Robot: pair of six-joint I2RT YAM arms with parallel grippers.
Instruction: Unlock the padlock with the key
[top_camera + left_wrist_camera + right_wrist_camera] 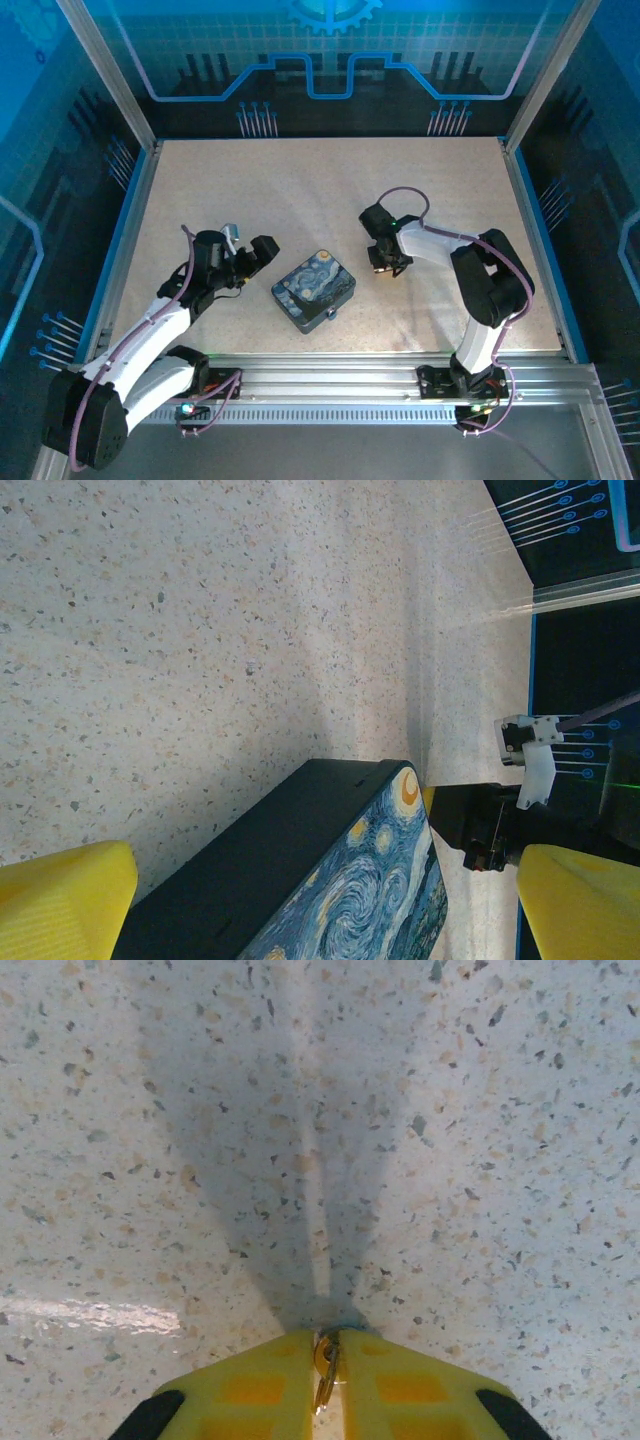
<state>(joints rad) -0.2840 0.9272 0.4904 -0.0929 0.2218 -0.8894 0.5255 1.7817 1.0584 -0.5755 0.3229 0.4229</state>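
- Top view: the right gripper (pixel 386 264) points down at the pale, speckled table top (pixel 300 190). It is on the right side of a dark-blue, rectangular tin with a swirly starry-night picture on its lid (pixel 313 288). It is near the tin but apart from it. From up here I cannot tell if its fingers are together.
- Top view: the left gripper (pixel 258 262) is held raised on the left side of the tin. Its tips point at the tin, just beside it.
- Top view: a tiny bluish padlock (pixel 330 314) sits at the near right edge of the tin. It is too small to make out its metal loop. The tin's lid is shut, so what is inside cannot be seen.
- Left wrist view: the left gripper (pixel 325 860) has its yellow fingers (pixel 65 900) wide apart and holds nothing. The tin (pixel 330 880) shows in the gap between them. The fingers do not touch it. Past the tin, the right gripper (pixel 485 845) stands tip-down on the table top (pixel 200 630).
- Right wrist view: the right gripper (pixel 325 1345) has its yellow fingers (pixel 250 1385) pressed together. They pinch a very small, thin, brass-coloured metal key (pixel 325 1380). The key stands upright between the tips, right at the table top (pixel 480 1110).
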